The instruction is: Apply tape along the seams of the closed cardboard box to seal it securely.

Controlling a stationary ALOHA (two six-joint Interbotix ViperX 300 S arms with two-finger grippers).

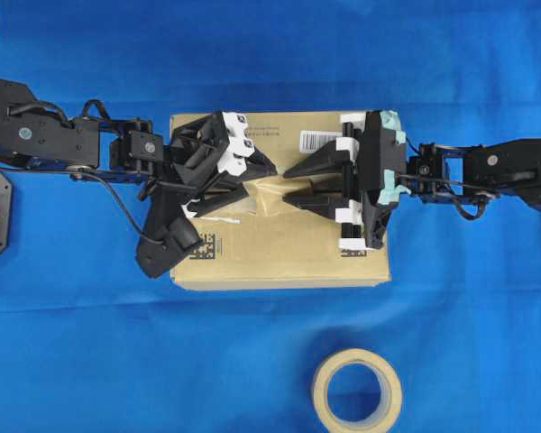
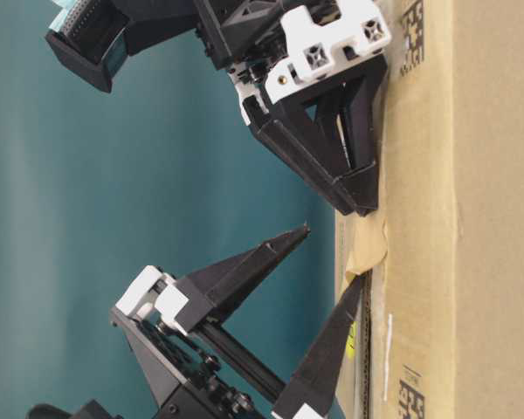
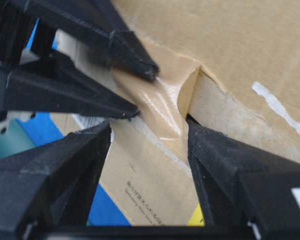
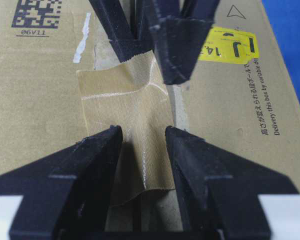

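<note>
While the strip of tape lies across the seam near the middle of the box top, we have both grippers bearing down on it from opposite ends. Relative to the tape, our left gripper comes in from the yellow-sticker side and our right gripper from the barcode side. The left fingers are spread apart: in the table-level view one tip rests at the tape's edge on the cardboard while the other stands off the box in the air, so nothing is pinched there. We judge that spread suits pressing with a single tip, not carrying. The right fingers are also parted, one on each side of the tape's near end, tips down against the box top; they seem to pin that end so the strip cannot creep while the other end is worked. Whether they truly press or only touch, we cannot tell.

The tape is not flat. A raised fold runs through its middle, and one edge stands up from the cardboard beside the seam, so only part of it seems stuck. We think the step in hand is smoothing, and the seam beyond the tape is bare but for pale remnants. The roll sits on the blue cloth, well apart from the tape, beyond the box's long side.
</note>
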